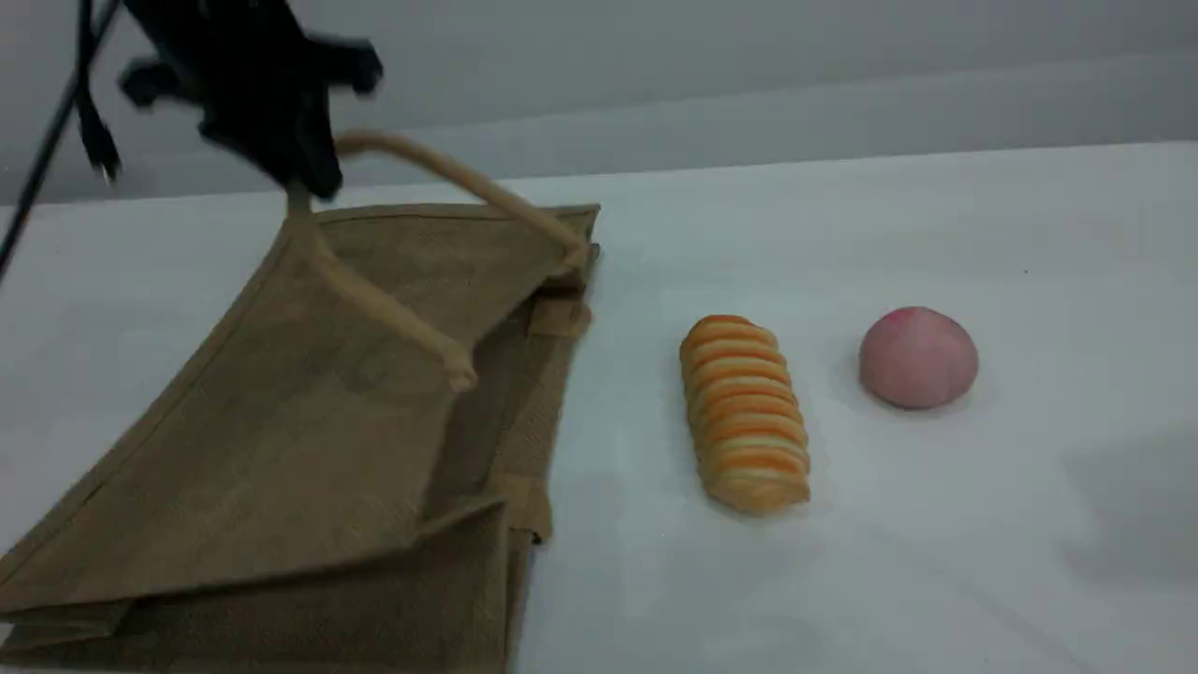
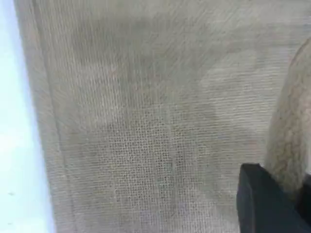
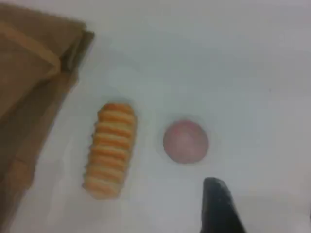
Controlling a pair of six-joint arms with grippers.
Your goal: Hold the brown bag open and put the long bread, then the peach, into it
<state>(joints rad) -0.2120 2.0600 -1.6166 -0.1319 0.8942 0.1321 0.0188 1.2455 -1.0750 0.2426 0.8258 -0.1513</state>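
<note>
The brown bag point(image 1: 309, 421) lies on the left of the white table with its mouth facing right. My left gripper point(image 1: 304, 183) hangs above its far edge, shut on one beige handle point(image 1: 449, 173) and pulling the top panel up. The left wrist view is filled with the bag's weave point(image 2: 146, 121); the handle point(image 2: 291, 131) runs past a dark fingertip point(image 2: 260, 204). The long bread point(image 1: 746, 412) lies right of the bag, the peach point(image 1: 918, 357) further right. My right gripper point(image 3: 265, 216) hovers high above the table, well away from the peach point(image 3: 185, 141) and bread point(image 3: 111, 149). Only one of its fingertips point(image 3: 221, 208) shows clearly.
A black cable point(image 1: 47, 159) hangs at the far left beside the left arm. Bare white table point(image 1: 936, 562) stretches in front of and to the right of the foods. A pale wall rises behind the table's far edge.
</note>
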